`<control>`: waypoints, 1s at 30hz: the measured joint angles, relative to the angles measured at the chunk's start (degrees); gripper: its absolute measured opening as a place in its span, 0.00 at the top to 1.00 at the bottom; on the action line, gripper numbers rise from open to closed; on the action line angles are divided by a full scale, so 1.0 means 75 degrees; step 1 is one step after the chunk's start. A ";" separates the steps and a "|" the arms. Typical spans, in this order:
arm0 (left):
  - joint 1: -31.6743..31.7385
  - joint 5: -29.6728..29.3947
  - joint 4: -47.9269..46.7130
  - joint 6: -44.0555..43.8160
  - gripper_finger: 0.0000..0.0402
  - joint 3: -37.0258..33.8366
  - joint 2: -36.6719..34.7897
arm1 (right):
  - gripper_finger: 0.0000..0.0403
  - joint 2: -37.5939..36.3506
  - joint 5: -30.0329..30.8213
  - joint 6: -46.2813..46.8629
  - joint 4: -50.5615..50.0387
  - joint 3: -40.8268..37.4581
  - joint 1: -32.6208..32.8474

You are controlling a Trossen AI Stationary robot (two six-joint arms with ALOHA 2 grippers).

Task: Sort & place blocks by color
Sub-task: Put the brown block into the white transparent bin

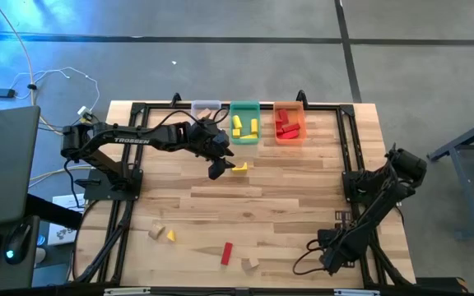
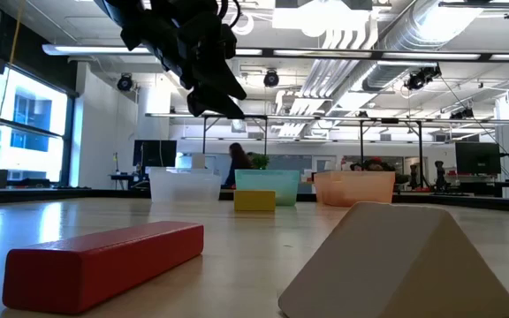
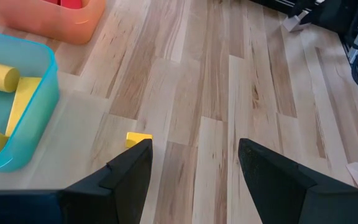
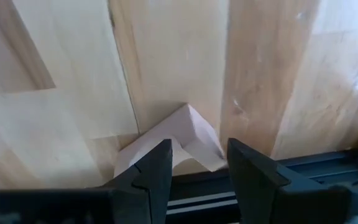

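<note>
Pale wooden plank table (image 1: 286, 193) carries three plastic bins at its far edge: clear (image 1: 205, 109), green (image 1: 244, 122) holding yellow blocks (image 1: 237, 124), orange (image 1: 289, 123) holding red blocks (image 1: 285, 125). Left gripper (image 1: 218, 170) hovers spread above a small yellow block (image 1: 239, 166) beside the green bin. Right gripper (image 4: 194, 163), parted, moves low over a pale block at the near right. Low view alone shows a red wooden bar (image 2: 104, 262) and tan wedge (image 2: 400, 261) up close.

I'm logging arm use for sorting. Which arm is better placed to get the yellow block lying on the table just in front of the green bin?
Left. Its open gripper hangs right beside that yellow block, near the green bin. The right gripper is reaching down to a pale block at the table's near right.
</note>
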 joint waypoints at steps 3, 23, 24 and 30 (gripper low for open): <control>0.0000 0.0000 0.0000 -0.0001 0.43 0.0000 0.0000 | 0.66 0.0229 -0.0055 0.0001 0.0125 0.0000 0.0099; -0.0002 0.0000 0.0003 0.0017 0.43 0.0000 0.0000 | 0.96 0.0740 -0.0766 0.0163 -0.0032 0.0017 0.0093; 0.0000 0.0000 0.0003 0.0085 0.43 0.0000 0.0000 | 0.96 0.0743 -0.0768 0.0231 -0.0047 0.0017 0.0093; 0.0044 -0.0001 0.0000 0.0349 0.43 0.0000 0.0000 | 0.96 0.0593 -0.0745 0.0749 -0.0086 0.0006 0.0096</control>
